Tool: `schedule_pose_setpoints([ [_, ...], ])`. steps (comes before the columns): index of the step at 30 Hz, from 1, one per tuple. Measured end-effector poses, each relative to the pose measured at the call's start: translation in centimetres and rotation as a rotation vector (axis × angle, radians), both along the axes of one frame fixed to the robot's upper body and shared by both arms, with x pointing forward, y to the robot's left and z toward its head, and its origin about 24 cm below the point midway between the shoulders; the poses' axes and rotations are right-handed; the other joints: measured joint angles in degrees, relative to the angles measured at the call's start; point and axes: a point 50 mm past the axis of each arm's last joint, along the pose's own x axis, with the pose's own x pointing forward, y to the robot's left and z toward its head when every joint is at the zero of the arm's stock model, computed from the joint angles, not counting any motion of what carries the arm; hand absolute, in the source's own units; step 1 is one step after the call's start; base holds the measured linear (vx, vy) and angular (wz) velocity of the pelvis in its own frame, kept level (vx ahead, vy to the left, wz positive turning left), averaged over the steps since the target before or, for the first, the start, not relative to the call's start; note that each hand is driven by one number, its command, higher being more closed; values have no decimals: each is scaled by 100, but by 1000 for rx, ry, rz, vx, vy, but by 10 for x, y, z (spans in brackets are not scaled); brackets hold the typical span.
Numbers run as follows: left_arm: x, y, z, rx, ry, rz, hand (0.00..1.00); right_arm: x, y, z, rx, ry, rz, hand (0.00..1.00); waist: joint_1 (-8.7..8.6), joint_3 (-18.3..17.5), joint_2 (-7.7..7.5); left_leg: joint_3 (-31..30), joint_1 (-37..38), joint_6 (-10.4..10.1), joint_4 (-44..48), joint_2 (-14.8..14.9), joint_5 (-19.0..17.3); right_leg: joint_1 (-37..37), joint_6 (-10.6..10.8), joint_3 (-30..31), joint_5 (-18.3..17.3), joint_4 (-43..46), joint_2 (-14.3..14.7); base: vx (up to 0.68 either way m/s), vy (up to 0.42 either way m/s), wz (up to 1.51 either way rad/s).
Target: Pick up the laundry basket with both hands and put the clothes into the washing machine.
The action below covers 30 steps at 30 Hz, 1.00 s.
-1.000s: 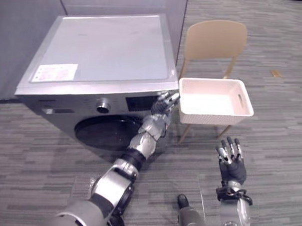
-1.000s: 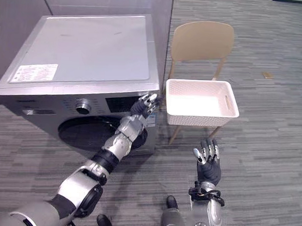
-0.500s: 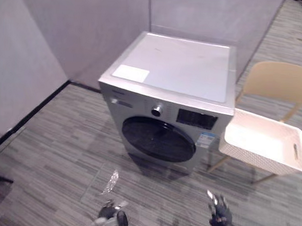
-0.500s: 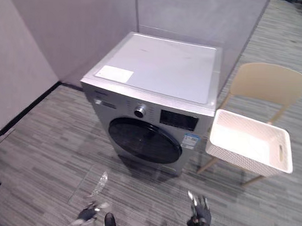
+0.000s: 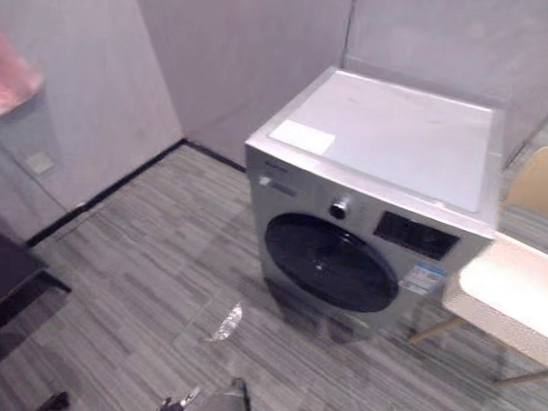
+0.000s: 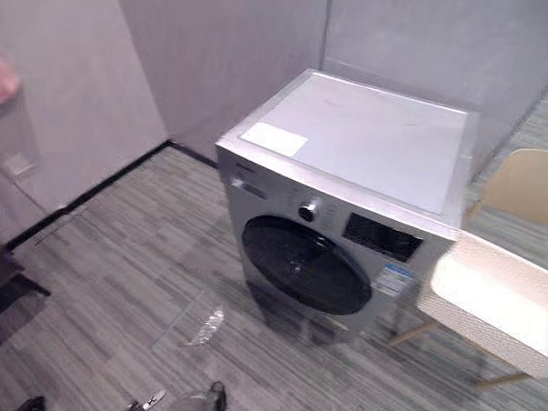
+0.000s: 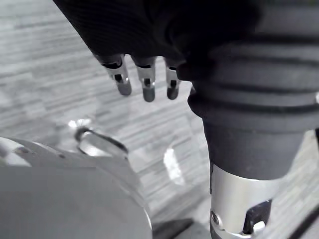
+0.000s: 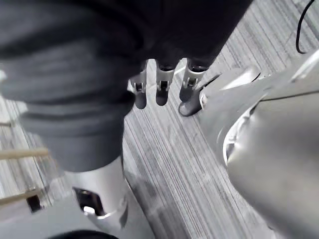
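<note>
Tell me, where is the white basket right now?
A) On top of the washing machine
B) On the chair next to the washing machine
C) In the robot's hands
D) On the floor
B: the white basket sits on the tan chair right beside the washing machine, while the left hand and the right hand hang open with nothing in their fingers.
</note>
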Motion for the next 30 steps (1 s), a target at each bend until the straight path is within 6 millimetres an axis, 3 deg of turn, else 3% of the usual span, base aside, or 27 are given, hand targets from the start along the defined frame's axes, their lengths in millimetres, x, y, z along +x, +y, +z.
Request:
schedule_pose_setpoints([
  [1,4,-3,0,-4,-13,-17,0,-2,1,0,-4,3,8,0,-26,4,12,-108,14,62,81,-151,-71,-40,-150,65,89,393,-119,121,398,141],
  [2,12,-11,2,-12,-38,-53,0,-2,3,0,-5,6,32,0,-31,7,15,-330,127,215,67,-402,-142,-266,-743,312,458,1193,-284,145,338,131],
  [3,16,-11,3,-7,-53,-69,0,7,9,0,1,-9,91,0,-1,41,-57,-459,335,311,-57,-556,-139,-624,-1618,867,1083,1941,-325,166,310,115],
  [4,18,-13,3,-8,-59,-80,0,10,15,-1,11,-13,125,0,5,70,1,-503,413,353,-86,-641,-141,-752,-1734,1207,1168,2260,-269,183,273,96],
  [6,20,-4,6,29,-60,-125,0,28,37,-1,44,-48,237,0,-11,96,-210,-770,529,538,-85,-903,-153,-1080,-1084,2225,732,2811,273,191,268,102],
  [7,24,-3,7,48,-65,-165,0,37,46,0,50,-72,281,0,-14,94,-259,-925,540,576,-95,-978,-176,-1231,-650,2509,420,2804,669,184,216,90],
  [8,26,-4,7,51,-66,-180,0,39,46,0,48,-82,294,0,-11,95,-275,-941,551,588,-126,-985,-184,-1333,-464,2587,295,2772,838,218,213,93],
  [9,30,-6,8,65,-65,-225,0,47,49,2,45,-106,311,0,-12,97,-320,-1107,641,641,-304,-1118,-161,-1622,-137,2664,-20,2626,1216,145,130,62],
  [10,31,-7,8,68,-64,-236,0,50,49,3,44,-114,311,0,-11,100,-319,-1199,706,755,-422,-1169,-96,-1743,-30,2719,-145,2533,1399,238,149,68],
  [11,35,-7,8,72,-63,-255,0,55,49,4,44,-129,304,0,-12,123,-287,-1401,869,859,-633,-1212,29,-1918,181,2822,-303,2216,1850,174,62,51],
  [12,38,-8,9,74,-66,-265,0,55,49,4,45,-131,295,0,-15,143,-272,-1513,974,884,-747,-1236,53,-1957,239,2828,-340,1997,2016,224,64,83],
  [14,50,-15,10,69,-82,-290,0,52,52,3,44,-109,318,0,-95,159,-281,-1897,1333,887,-1115,-1375,56,-1960,138,2602,-320,1190,2318,217,-4,128],
  [15,52,-22,9,55,-84,-289,0,50,52,2,43,-92,339,0,-190,156,-275,-1974,1447,915,-1147,-1441,36,-1875,-102,2517,-202,763,2288,358,-41,178],
  [17,58,-34,9,27,-102,-288,0,48,54,1,53,-68,369,0,-151,139,-338,-2029,1592,1043,-1056,-1561,-79,-1719,-396,2289,118,423,2054,322,-60,150],
  [19,56,-37,9,28,-99,-272,0,55,51,2,42,-71,389,0,-117,20,-218,-2142,1675,922,-896,-1440,-317,-1532,-544,1944,173,349,2058,372,-86,77],
  [20,53,-35,8,24,-92,-244,0,67,53,5,39,-102,389,0,-115,5,-152,-2217,1662,872,-753,-1386,-357,-1399,-625,1799,114,281,2094,498,-124,46],
  [22,48,-36,7,4,-87,-200,0,83,57,10,35,-156,387,0,-137,6,-101,-2126,1534,694,-351,-1370,-310,-1215,-653,1628,107,183,2124,364,-97,50],
  [25,53,-38,9,8,-112,-195,0,94,68,14,43,-206,397,0,-127,75,-103,-1447,1072,-105,1447,-1278,-141,-411,-733,1380,91,-117,2128,300,-27,76],
  [26,56,-39,10,8,-122,-196,0,97,70,15,43,-213,398,0,-83,93,-83,-1175,876,-56,1866,-1098,-207,-286,-775,1339,65,-153,2139,266,-2,67],
  [27,64,-38,13,8,-145,-185,0,107,73,19,35,-239,390,0,-22,156,-104,-634,431,-15,2358,-410,-516,-61,-841,1224,13,-172,2118,165,-9,50],
  [28,65,-38,13,9,-147,-185,0,108,73,19,32,-244,387,0,-19,158,-104,-574,378,-28,2315,-312,-554,-38,-841,1177,13,-172,2101,173,0,67],
  [29,68,-37,14,16,-150,-186,0,112,70,22,16,-264,371,0,-13,179,-110,-294,246,-59,1674,10,-640,73,-782,992,-23,-154,2014,112,40,70],
  [30,69,-43,13,10,-144,-201,0,114,63,25,0,-286,319,0,-20,200,38,-3,338,-206,315,304,-19,186,-576,829,-157,-32,2010,185,96,87],
])
